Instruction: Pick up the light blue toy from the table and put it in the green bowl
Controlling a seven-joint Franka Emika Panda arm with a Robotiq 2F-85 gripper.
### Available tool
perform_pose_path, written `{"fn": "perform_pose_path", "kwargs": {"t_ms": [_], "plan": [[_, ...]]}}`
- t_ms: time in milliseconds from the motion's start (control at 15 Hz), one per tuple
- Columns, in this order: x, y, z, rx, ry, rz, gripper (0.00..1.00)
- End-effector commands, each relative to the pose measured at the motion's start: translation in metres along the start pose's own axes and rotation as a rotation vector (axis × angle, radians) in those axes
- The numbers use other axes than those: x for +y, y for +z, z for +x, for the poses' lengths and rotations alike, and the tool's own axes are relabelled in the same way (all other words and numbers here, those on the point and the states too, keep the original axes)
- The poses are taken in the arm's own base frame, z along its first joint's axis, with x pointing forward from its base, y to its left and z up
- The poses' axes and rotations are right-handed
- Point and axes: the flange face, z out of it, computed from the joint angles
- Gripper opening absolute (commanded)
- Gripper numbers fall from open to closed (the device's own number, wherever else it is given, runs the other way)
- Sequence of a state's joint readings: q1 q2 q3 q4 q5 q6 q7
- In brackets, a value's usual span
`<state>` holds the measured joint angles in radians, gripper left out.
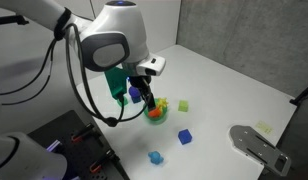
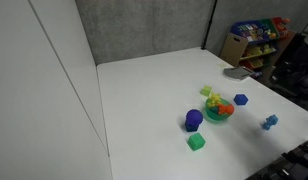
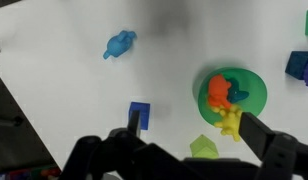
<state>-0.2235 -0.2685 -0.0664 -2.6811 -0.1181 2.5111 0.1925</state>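
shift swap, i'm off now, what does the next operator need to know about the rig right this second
Gripper: open, empty, high above the table.
Light blue toy: on the table, apart from the bowl, not grasped.
The bowl holds orange and yellow pieces.
Done: nothing yet.
Left: move to the toy, grasp it, lift it and release it in the bowl.

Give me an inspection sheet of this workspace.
Surface: white table, toys grouped in one area.
Job's things: light blue toy lying alone on the table; green bowl holding orange and yellow pieces.
Clutter: blue cube, green cube, purple ball on a dark blue cube, yellow-green piece.
Grippers: hand open, empty, high above the table.
Cables: black cable looped beside the arm.
Surroundings: grey wall panel; shelf of colourful items.
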Motion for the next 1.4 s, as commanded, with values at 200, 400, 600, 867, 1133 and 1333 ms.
{"fn": "perform_pose_path", "kwargs": {"t_ms": [200,400,600,867,1133,1333], "plan": [[0.03,0.059,0.0,-0.042,0.11,-0.003,1.0],[0.046,0.087,0.0,-0.075,0.149,-0.001,1.0],[0.062,0.116,0.0,-0.104,0.195,0.011,1.0],[0.074,0.151,0.004,-0.107,0.22,0.044,1.0],[0.081,0.18,0.015,-0.093,0.205,0.075,1.0],[0.083,0.196,0.018,-0.098,0.18,0.076,1.0]]}}
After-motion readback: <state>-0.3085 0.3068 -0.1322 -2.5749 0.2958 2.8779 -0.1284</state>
